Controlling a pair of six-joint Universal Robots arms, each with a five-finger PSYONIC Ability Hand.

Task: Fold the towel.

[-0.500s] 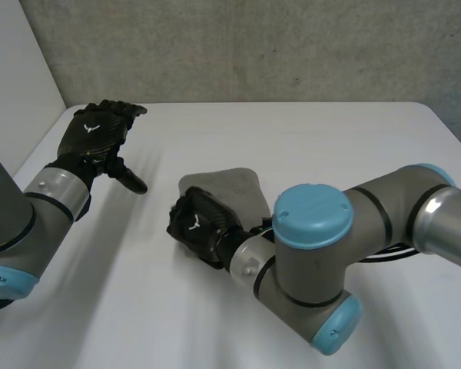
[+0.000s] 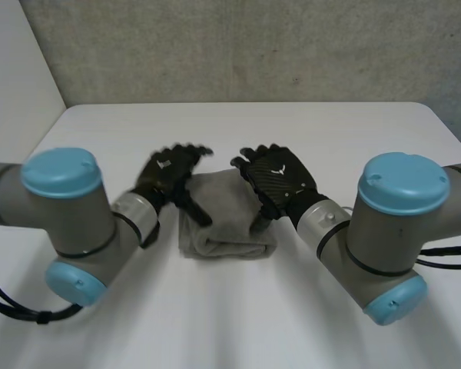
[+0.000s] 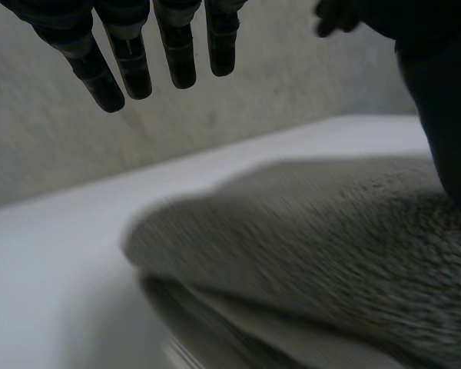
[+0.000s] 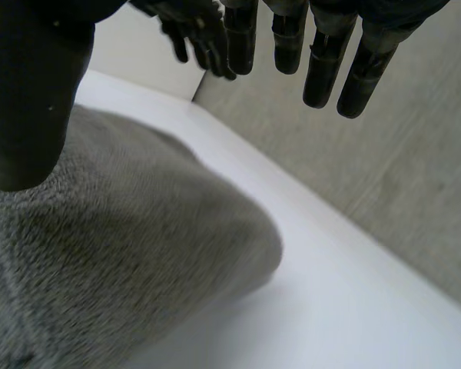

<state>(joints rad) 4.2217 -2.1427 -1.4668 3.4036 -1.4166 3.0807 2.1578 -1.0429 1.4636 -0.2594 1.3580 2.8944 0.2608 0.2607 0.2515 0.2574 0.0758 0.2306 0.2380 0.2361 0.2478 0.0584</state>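
Observation:
A grey towel (image 2: 227, 224) lies folded in a thick bundle at the middle of the white table (image 2: 353, 131). My left hand (image 2: 167, 172) hovers at the towel's left edge with straight fingers (image 3: 131, 58), its thumb (image 3: 446, 108) reaching down to the cloth. My right hand (image 2: 277, 178) is over the towel's right edge, fingers (image 4: 323, 58) spread and straight, thumb (image 4: 23, 92) held above the cloth (image 4: 115, 261). Neither hand grips the towel (image 3: 315, 231). Each hand's fingers show in the other's wrist view, across the towel.
A grey wall (image 2: 253, 46) runs behind the table's far edge, and a white panel (image 2: 15, 69) stands at the far left. Both arms' elbows (image 2: 61, 173) (image 2: 403, 181) hang over the near part of the table.
My left hand swung from the table's far left to the towel's left edge. My right hand lifted off the towel's near-left part and moved over its right edge. The towel now lies squarer.

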